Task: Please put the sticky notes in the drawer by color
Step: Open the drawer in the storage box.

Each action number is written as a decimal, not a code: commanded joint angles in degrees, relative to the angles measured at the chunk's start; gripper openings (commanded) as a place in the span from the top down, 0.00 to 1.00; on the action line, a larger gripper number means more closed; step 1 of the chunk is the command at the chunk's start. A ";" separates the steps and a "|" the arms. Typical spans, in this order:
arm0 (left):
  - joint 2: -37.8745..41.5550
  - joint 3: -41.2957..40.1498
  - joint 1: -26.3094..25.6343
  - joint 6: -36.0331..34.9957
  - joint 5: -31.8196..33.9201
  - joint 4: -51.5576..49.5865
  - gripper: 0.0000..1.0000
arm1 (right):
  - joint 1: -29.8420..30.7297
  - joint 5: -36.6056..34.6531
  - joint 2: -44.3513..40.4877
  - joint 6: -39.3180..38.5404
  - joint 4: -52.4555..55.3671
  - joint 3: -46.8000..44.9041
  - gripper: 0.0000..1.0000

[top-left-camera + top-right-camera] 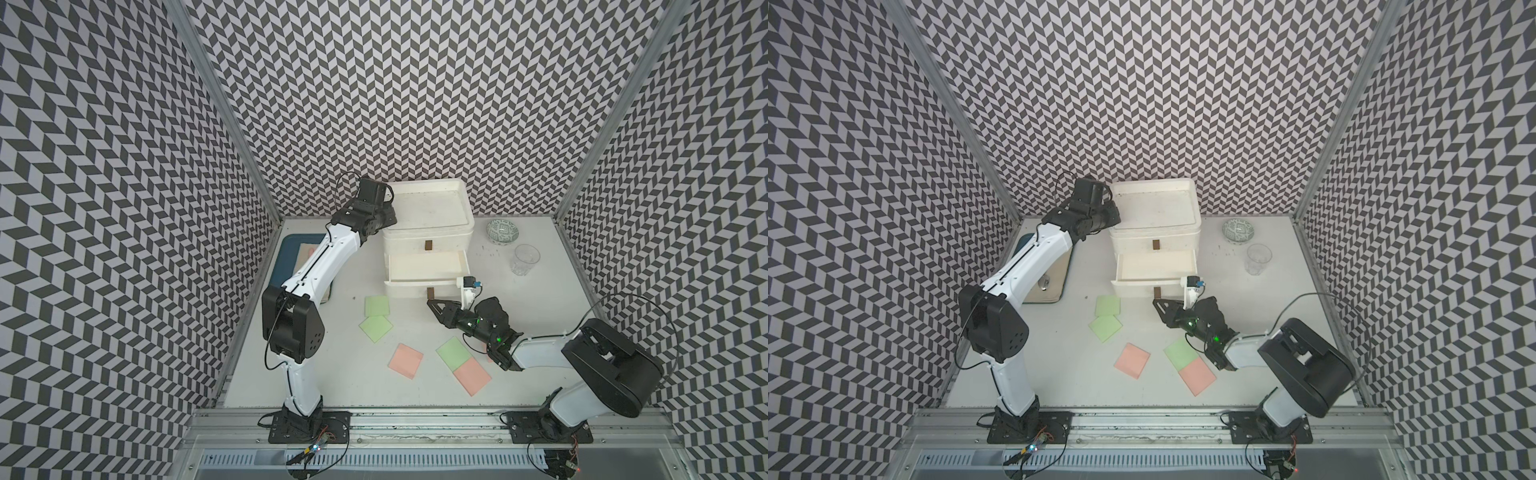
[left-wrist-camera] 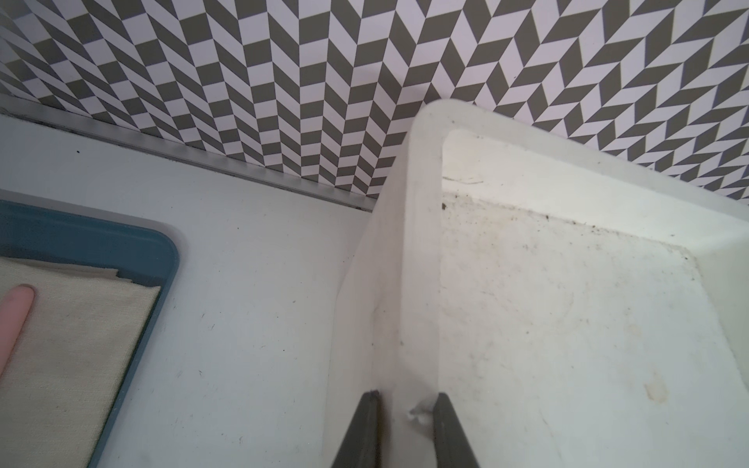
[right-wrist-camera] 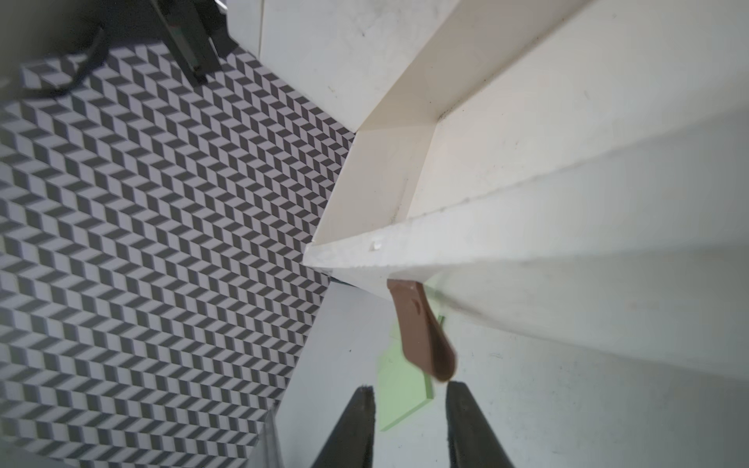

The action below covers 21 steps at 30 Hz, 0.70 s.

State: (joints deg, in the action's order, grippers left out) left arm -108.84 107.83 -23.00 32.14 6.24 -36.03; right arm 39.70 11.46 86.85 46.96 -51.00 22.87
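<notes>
Right now I am clamping my left gripper [image 2: 407, 405] on the left rim of the drawer chest [image 1: 428, 232], with one finger sitting outside the white wall and one inside the shallow top. The chest is standing at the far middle of the table [image 1: 332, 386], against the patterned back wall. The drawer below the top one is sticking out toward the near side. Its brown handle [image 3: 421, 332] is hanging just beyond my right gripper [image 3: 409, 389], whose jaws I am holding apart with nothing between them. Whether the handle's tip is brushing one finger I cannot tell.

The sticky notes [image 1: 1132, 360] I can see are lying flat on the table, nearer than the chest. Two green notes [image 1: 376, 328] are touching each other just left of the open drawer front. A pink note [image 1: 406, 360] is lying alone nearer the front edge. A third green note [image 1: 453, 352] and a second pink note [image 1: 472, 376] are meeting edge to edge beside my right wrist.

A blue tray [image 2: 101, 239] with a beige cloth [image 2: 73, 344] is sitting at the far left. A patterned bowl [image 1: 503, 231] and a clear glass [image 1: 525, 259] are standing at the far right.
</notes>
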 commanded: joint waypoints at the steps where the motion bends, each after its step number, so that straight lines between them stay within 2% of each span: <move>1: -1.59 -1.86 0.18 4.31 -11.42 2.89 0.86 | 0.22 -2.89 -6.20 -5.36 8.89 2.16 0.52; 3: 0.57 -4.19 0.37 3.49 -12.18 5.86 0.81 | 0.08 -5.26 -11.21 -8.92 16.91 3.99 0.45; 4: 1.54 -5.19 0.49 3.16 -12.22 6.92 0.73 | -0.02 -6.94 -13.33 -10.14 20.92 5.06 0.42; 6: 4.04 -7.27 0.98 2.19 -11.93 8.99 0.68 | -0.22 -11.12 -18.47 -13.28 31.86 7.89 0.32; 7: 5.21 -8.16 1.14 1.94 -11.41 9.68 0.62 | -0.28 -12.86 -20.22 -14.37 35.75 8.86 0.28; 9: 8.49 -10.76 1.58 1.25 -9.24 11.39 0.58 | -0.84 -15.89 -23.78 -15.32 45.15 10.40 0.19; 11: 12.23 -14.08 1.72 0.54 -6.39 13.70 0.46 | -1.74 -17.97 -25.35 -14.44 55.01 11.79 0.15; 14: 19.52 -21.53 1.80 -1.38 -2.57 19.50 0.45 | -2.42 -19.94 -25.79 -12.31 66.36 12.08 0.11; 18: 31.46 -36.27 1.69 -3.12 3.21 30.82 0.21 | -3.11 -20.84 -26.33 -9.28 73.01 9.52 0.10; 20: 37.73 -46.07 1.67 -3.28 4.94 39.35 0.01 | -3.81 -21.32 -26.51 -7.13 74.82 8.67 0.09; 21: 39.98 -50.52 1.76 -2.93 5.18 43.53 0.00 | -3.82 -21.21 -26.56 -6.46 75.12 8.51 0.09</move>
State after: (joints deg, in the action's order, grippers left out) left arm -73.08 66.06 -21.34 30.28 7.25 -6.20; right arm 36.36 -7.49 60.93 37.65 17.76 31.88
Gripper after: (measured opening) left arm 0.978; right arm 0.908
